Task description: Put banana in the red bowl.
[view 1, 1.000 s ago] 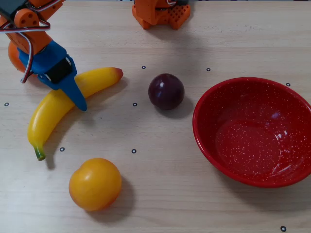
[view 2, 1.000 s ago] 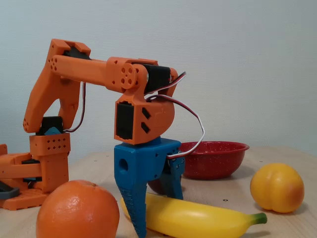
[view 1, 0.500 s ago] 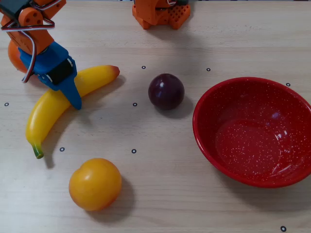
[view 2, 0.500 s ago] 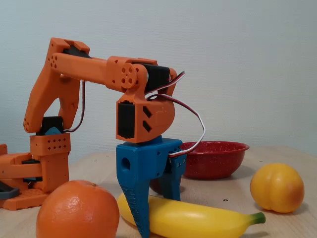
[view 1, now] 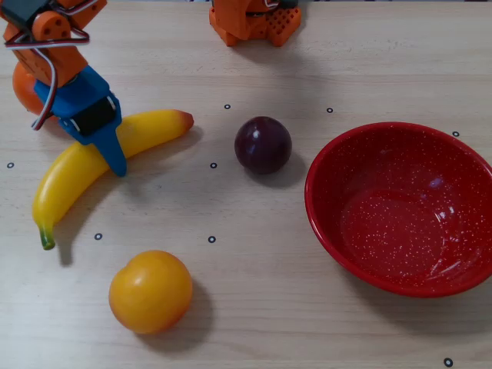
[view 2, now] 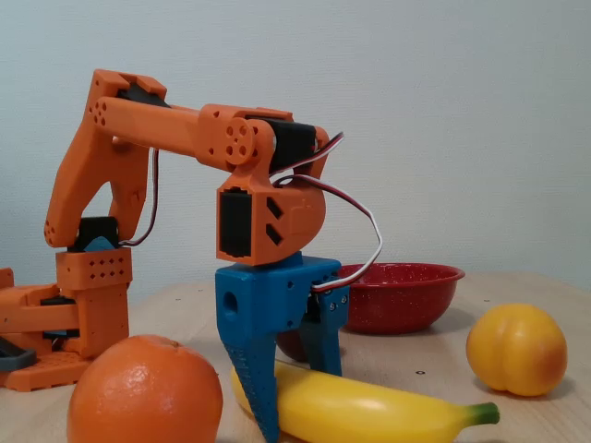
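Two cameras cover one light wooden table (view 1: 254,307), and they split the facts between them. The overhead view alone shows the inside of the red bowl (view 1: 400,207), speckled white and holding nothing, at the right side of the table; the fixed view shows only its rim and outer wall (view 2: 406,295), far behind the arm. The fixed view, in turn, gives the whole orange arm (view 2: 166,185) from base to wrist, which the overhead view crops to a corner.

The banana (view 1: 100,157) lies on the table at the left of the overhead view, well apart from the bowl, green stem toward the lower left, reddish end toward the dark purple plum (view 1: 263,144). The blue gripper (view 1: 108,142) stands over the banana's middle, fingers pointing down; in the fixed view one finger (view 2: 254,388) comes down in front of the fruit and the other behind it (so the jaws straddle the banana (view 2: 369,415)), though whether they press on it I cannot tell.

An orange (view 2: 143,397) fills the fixed view's near left; overhead it is mostly hidden under the arm. A yellow-orange peach (view 1: 150,290) sits nearer the camera edge, below the banana.
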Motion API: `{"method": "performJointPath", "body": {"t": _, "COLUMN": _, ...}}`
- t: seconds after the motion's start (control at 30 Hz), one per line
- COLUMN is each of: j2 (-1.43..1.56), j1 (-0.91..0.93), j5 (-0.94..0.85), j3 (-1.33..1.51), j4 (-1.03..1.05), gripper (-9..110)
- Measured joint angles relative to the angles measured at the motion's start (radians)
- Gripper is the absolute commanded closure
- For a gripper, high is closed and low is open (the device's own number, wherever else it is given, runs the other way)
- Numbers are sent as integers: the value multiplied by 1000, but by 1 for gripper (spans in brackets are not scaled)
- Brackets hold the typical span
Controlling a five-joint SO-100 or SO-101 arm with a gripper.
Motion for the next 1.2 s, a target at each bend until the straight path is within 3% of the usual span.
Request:
{"method": "performJointPath", "body": {"t": 0.83, "j2": 178, "j1": -63, "j5": 64, "j3": 6, "j4": 132, "gripper": 102}}
{"method": "performJointPath", "body": {"t": 1.2, "j2": 388, "j1": -63, "j5": 86, "j3": 6, "j4": 215, "gripper": 102}}
